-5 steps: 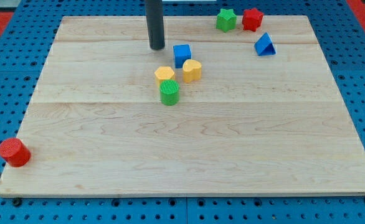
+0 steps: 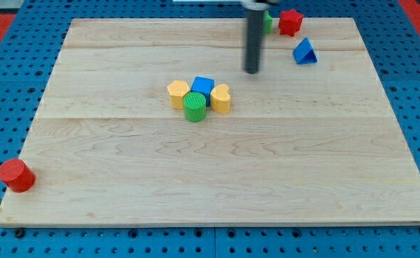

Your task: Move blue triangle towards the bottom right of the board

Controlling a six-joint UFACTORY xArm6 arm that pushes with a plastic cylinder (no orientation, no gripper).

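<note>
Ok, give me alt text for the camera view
My tip is in motion left of the blue triangle near the wooden board's top right. Mid-board cluster four blocks; a red cylinder sits bottom left.

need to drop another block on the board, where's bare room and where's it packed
Bare: the whole lower half, from below the green cylinder to the bottom edge, bordered at the view's left by the red cylinder; also the top-left stretch. Crowded: the central cluster of yellow blocks, blue cube and green cylinder, and the top right around my tip, blue triangle and red star.
</note>
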